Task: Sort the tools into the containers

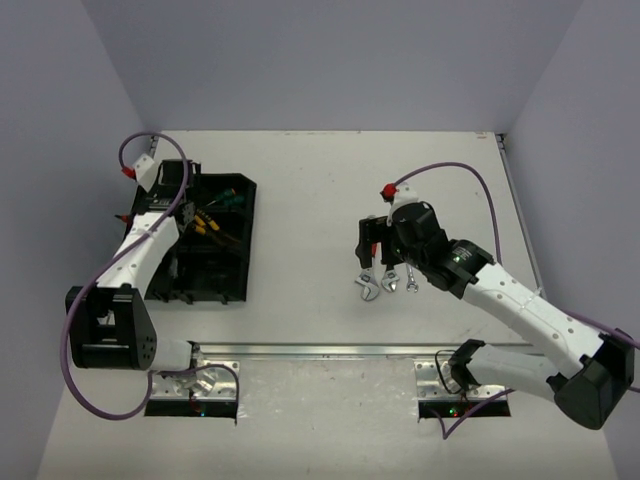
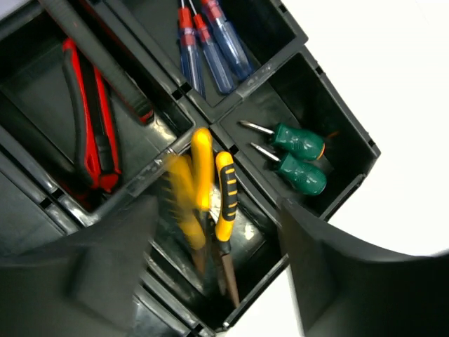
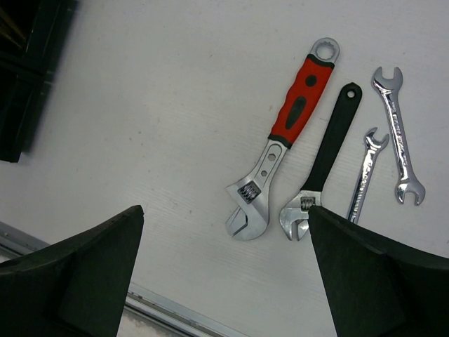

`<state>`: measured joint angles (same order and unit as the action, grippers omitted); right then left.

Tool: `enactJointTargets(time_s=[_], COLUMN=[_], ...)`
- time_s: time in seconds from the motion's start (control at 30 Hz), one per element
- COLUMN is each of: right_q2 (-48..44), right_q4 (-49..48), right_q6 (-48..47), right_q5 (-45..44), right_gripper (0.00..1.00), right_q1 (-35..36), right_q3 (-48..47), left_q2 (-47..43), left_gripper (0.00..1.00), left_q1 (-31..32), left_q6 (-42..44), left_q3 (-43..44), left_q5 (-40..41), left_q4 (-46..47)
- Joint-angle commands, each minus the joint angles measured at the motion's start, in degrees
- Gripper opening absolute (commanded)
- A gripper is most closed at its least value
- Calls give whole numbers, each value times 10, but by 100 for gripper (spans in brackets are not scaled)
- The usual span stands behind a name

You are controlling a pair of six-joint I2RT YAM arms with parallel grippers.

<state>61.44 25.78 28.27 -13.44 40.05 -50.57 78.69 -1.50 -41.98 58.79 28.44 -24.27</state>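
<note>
The black organizer tray (image 1: 215,275) lies at the left of the table. My left gripper (image 2: 217,267) hangs open over one of its compartments. A blurred pair of yellow-handled pliers (image 2: 181,203) lies below the jaws, beside another yellow pair (image 2: 224,203), and neither finger touches them. Neighbouring compartments hold green screwdrivers (image 2: 298,151), blue screwdrivers (image 2: 210,49) and red-handled cutters (image 2: 91,119). My right gripper (image 3: 224,267) is open above the table, just short of a red-handled adjustable wrench (image 3: 284,133), a black-handled one (image 3: 323,165) and two silver wrenches (image 3: 365,175).
A metal rail (image 1: 330,352) runs along the near edge in front of the arm bases. The tray's corner (image 3: 28,70) shows at the upper left of the right wrist view. Pale walls close in the table at the back and both sides.
</note>
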Motion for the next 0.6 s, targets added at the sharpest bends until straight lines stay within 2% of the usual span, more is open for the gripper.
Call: enactJointTargets(time_s=[0.0, 0.03, 0.2, 0.33, 0.47, 0.57], right_q2=[10, 17, 49, 110, 169, 194], right_q4=[-20, -20, -13, 20, 81, 105], right_q6=[3, 4, 6, 44, 92, 85], right_q5=[1, 1, 7, -16, -99, -144], right_gripper=[99, 99, 99, 99, 99, 99], right_q1=[-4, -5, -16, -33, -33, -47], right_q3=[-27, -29, -45, -73, -111, -110], left_q2=[-55, -69, -163, -237, -276, -313], left_gripper=[80, 89, 99, 100, 100, 100], left_q1=[-5, -5, -3, 2, 7, 9], left_q6=[5, 6, 30, 100, 156, 198], left_q3=[-1, -1, -1, -11, -19, -47], left_q5=[-16, -21, -91, -251, -335, -355], left_q4=[33, 32, 43, 57, 7, -29])
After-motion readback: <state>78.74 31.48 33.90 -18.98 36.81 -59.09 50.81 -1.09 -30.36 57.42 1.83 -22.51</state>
